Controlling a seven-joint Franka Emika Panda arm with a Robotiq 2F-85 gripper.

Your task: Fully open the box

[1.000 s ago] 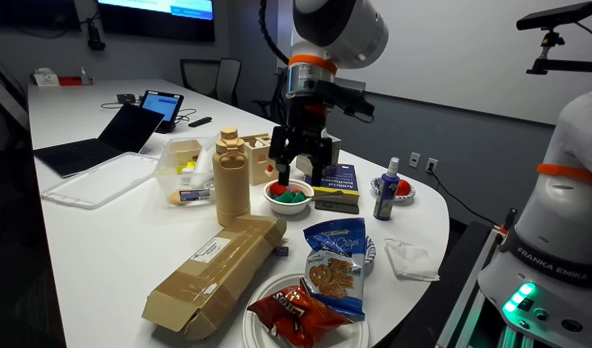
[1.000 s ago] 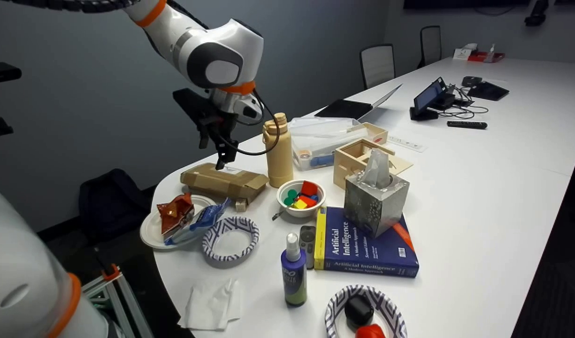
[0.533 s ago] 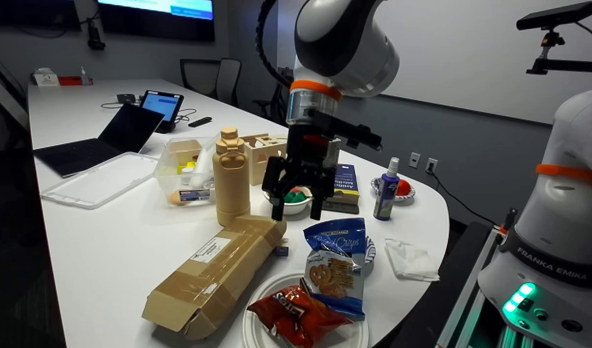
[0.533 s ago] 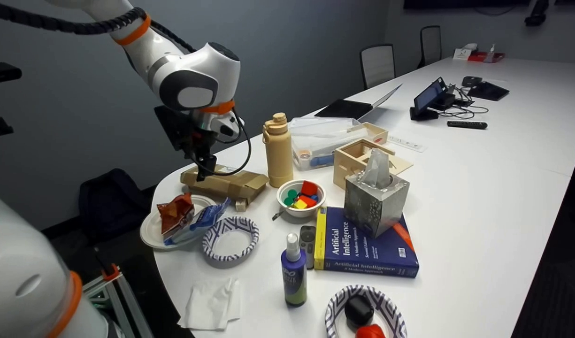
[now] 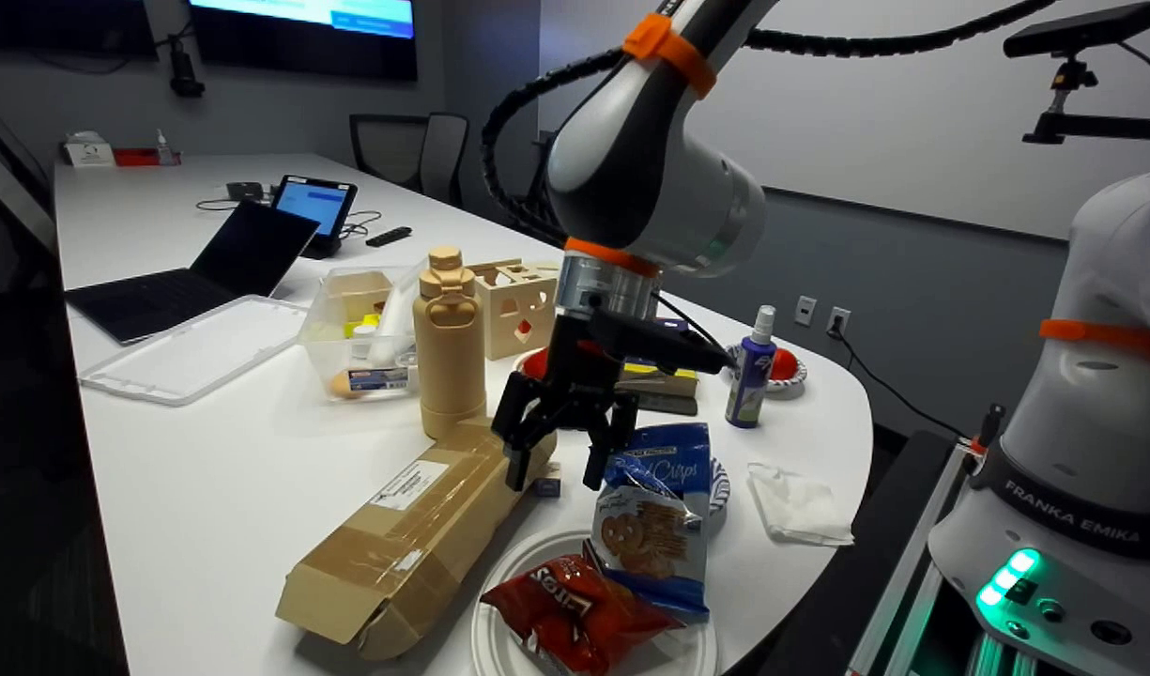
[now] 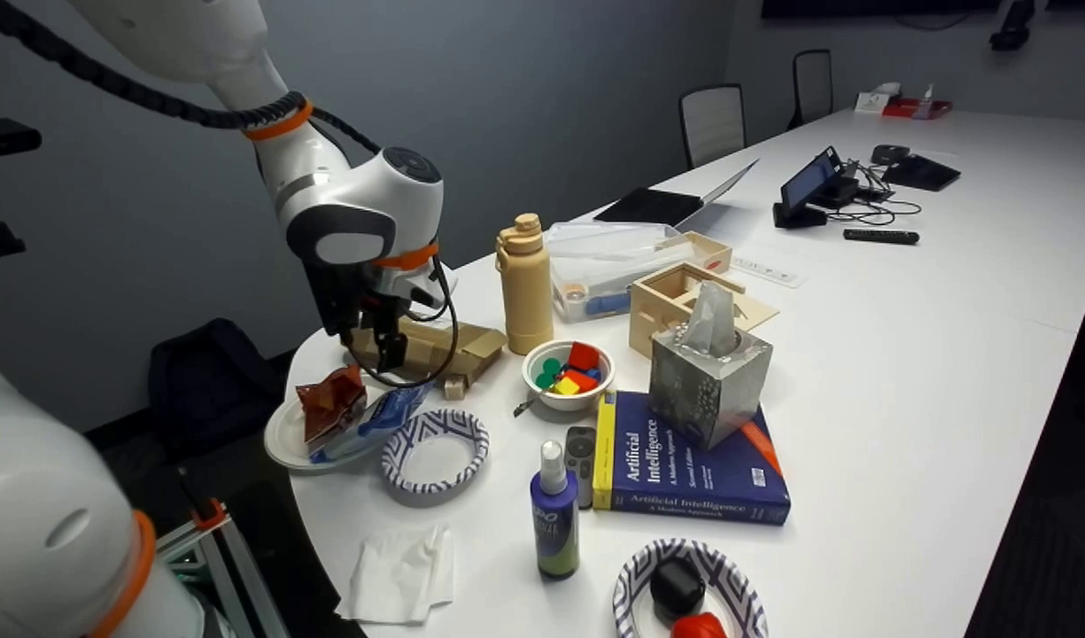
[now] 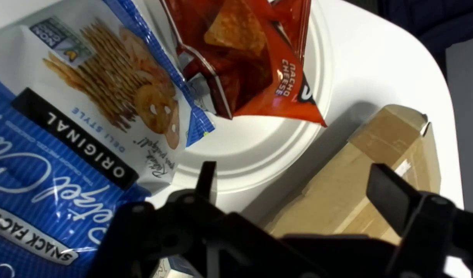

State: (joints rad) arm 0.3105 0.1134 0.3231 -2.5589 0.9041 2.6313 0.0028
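The long brown cardboard box lies on the table with its lid down and a white label on top. A flap sticks out at one end in an exterior view. The box also shows in an exterior view, partly behind the arm, and in the wrist view. Its interior is hidden. My gripper is open and empty, above the table by the box's long side. In the wrist view, the open fingers spread over the gap between the plate and the box, the right finger above the box.
A blue pretzel bag and a red chip bag lie on a white plate beside the box. A tan bottle stands at the box's far end. A small carton sits against the box's side.
My gripper has come down and moved from above the bowl and box toward the space between the box and the snack bags. It stays open. The box has not moved.
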